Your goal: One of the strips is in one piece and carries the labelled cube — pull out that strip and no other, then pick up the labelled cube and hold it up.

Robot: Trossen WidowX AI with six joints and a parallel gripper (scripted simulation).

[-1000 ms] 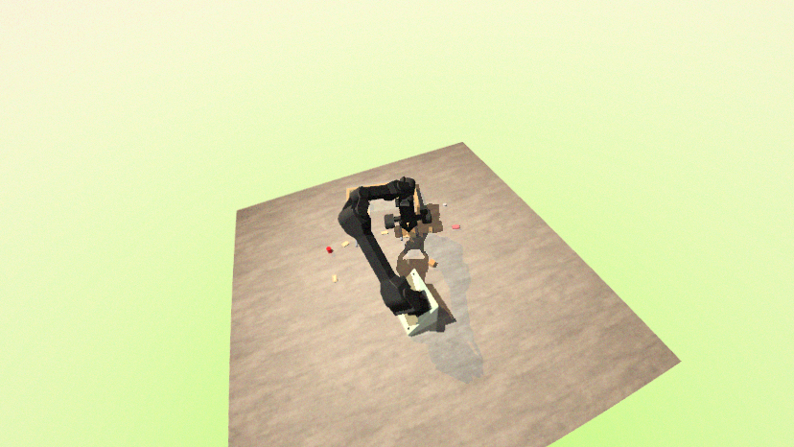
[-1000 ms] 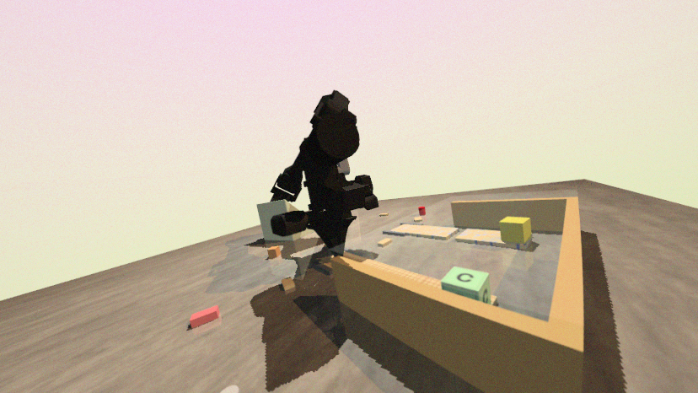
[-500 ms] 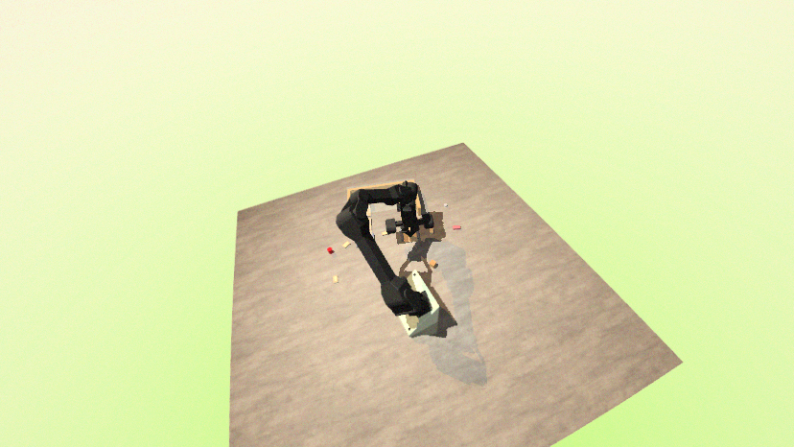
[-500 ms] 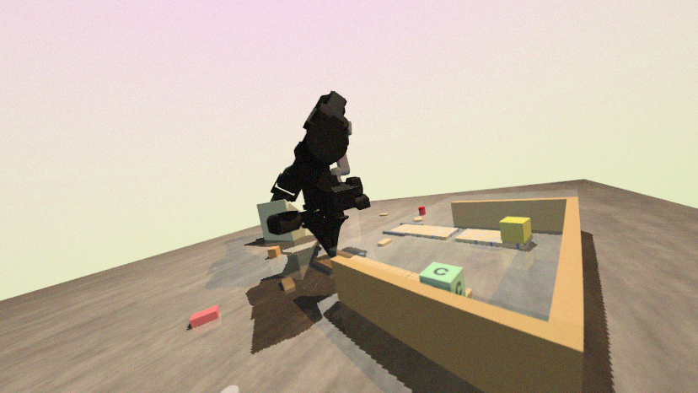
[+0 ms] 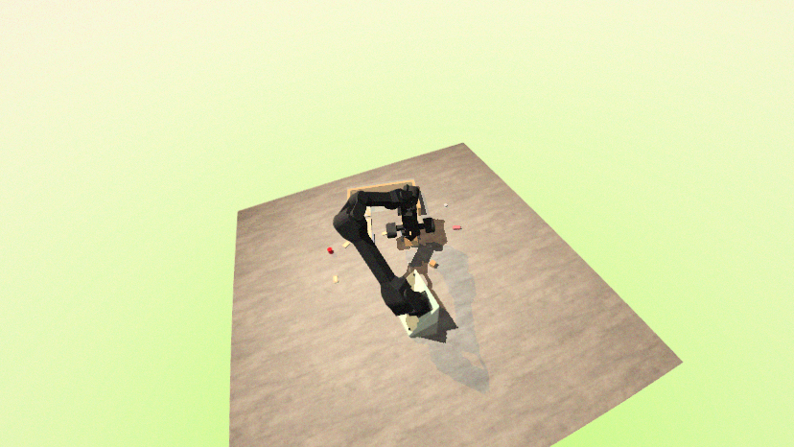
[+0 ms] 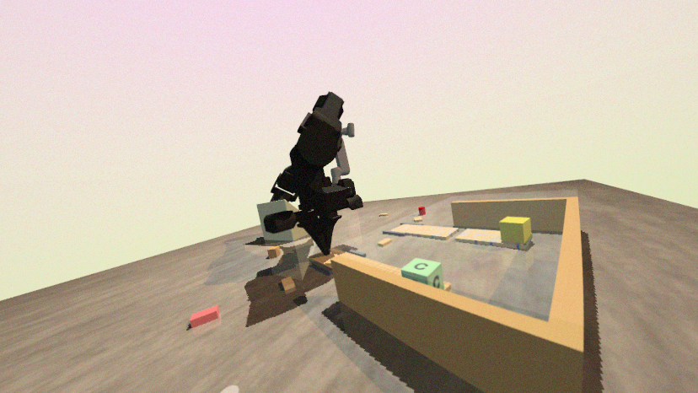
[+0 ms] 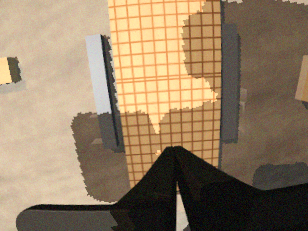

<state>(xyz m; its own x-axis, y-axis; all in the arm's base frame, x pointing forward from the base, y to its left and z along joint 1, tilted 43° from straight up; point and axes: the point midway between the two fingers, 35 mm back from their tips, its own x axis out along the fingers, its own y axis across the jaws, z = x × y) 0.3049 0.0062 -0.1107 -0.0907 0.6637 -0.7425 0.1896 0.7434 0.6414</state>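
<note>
Gridded strip (image 5: 410, 242) (image 6: 319, 261) (image 7: 150, 59) w/ C cube (image 6: 421, 271) lies flat nr counter's (image 5: 527, 333) (image 6: 121, 351) (image 7: 35, 129) far edge, long axis running twd that edge; claw (image 5: 410, 235) (image 6: 326, 252) (image 7: 173, 152) tips together, above strip's near pt.

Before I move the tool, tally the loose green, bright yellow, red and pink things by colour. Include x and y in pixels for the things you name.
Green: 1, cube lettered C (image 6: 421, 271)
Bright yellow: 1, plain-looking cube (image 6: 514, 231)
Red: 1, small cylinder (image 5: 330, 250) (image 6: 421, 211)
Pink: 1, oblong block (image 5: 456, 227) (image 6: 204, 316)
Total: 4
</note>
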